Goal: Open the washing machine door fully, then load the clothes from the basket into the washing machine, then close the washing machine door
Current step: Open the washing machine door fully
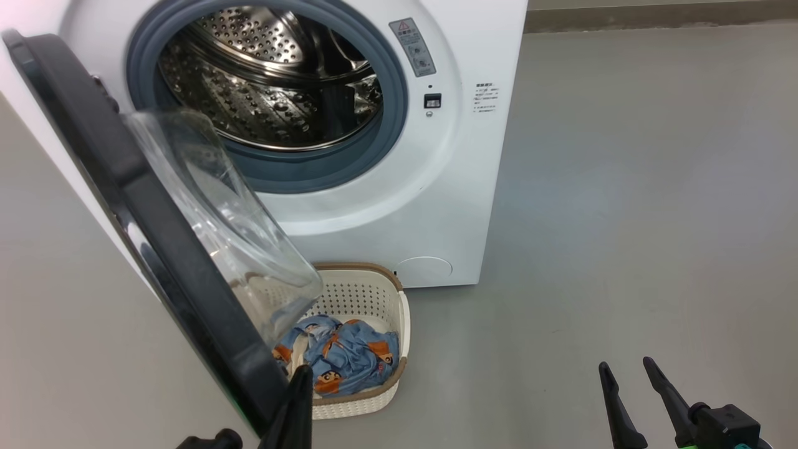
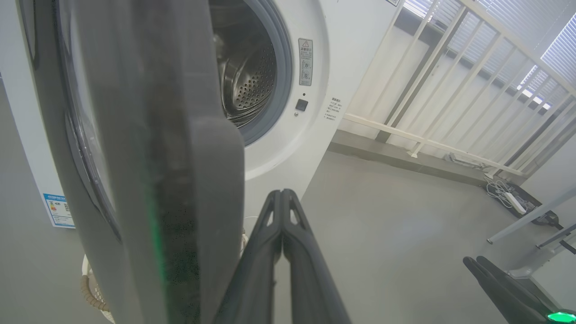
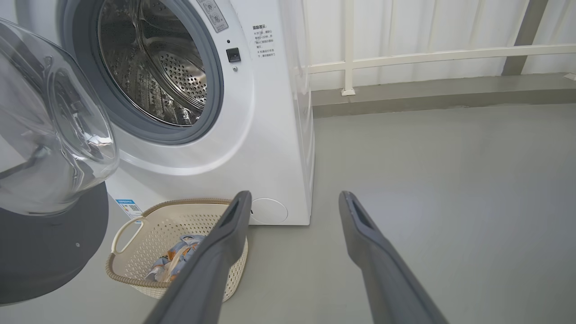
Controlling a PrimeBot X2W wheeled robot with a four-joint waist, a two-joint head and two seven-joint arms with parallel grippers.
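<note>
The grey floor (image 1: 623, 187) ran out in front of the washing machine (image 1: 436, 206), which stood white and square with its steel drum (image 1: 274, 81) bare inside the grey-blue gasket (image 1: 386, 143).

The washing machine door (image 1: 156, 218) hung from the machine's front on the robot's left. It was swung well out from the opening, its black rim edge-on towards the robot and its clear glass bowl bulging back towards the machine.

The basket (image 1: 374, 293) sat on the floor just in front of the machine's lower panel, below the opening and partly behind the door's glass. The clothes (image 1: 349, 358) lay bundled in its bottom, blue with orange figures.

The right gripper (image 1: 626, 363) hung well out from the machine's front, off to the robot's right over bare floor. Its fingers were spread wide with nothing between them. The basket and clothes lay ahead of it and to its left, apart from it.

The left gripper (image 2: 282, 193) was out in front of the machine at the door's outer edge, its two fingers pressed flat together and holding nothing. The black rim stood just beside it on its left; whether they touched could not be told. The clothes lay well below its tip.
</note>
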